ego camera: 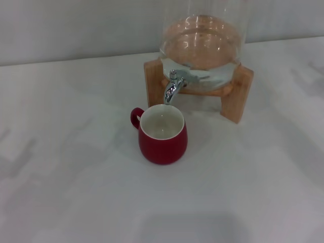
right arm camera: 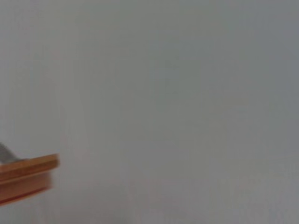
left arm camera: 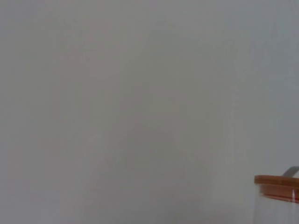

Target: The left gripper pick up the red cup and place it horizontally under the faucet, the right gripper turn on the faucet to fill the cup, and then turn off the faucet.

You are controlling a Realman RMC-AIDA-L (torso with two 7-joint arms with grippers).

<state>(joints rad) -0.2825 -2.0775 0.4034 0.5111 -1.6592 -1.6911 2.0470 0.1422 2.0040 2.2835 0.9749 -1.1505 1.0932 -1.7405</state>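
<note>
The red cup (ego camera: 163,134) stands upright on the white table, its white inside open upward and its loop handle pointing left. Its far rim sits right under the spout of the chrome faucet (ego camera: 173,86). The faucet sticks out of a clear glass dispenser (ego camera: 201,45) in a wooden stand (ego camera: 242,93). No water stream shows. Neither gripper shows in any view. The wrist views show only a pale wall and the dispenser's orange-brown lid, in the left wrist view (left arm camera: 276,185) and in the right wrist view (right arm camera: 25,177).
The white table (ego camera: 76,167) spreads to the left, right and front of the cup. A pale wall runs behind the dispenser.
</note>
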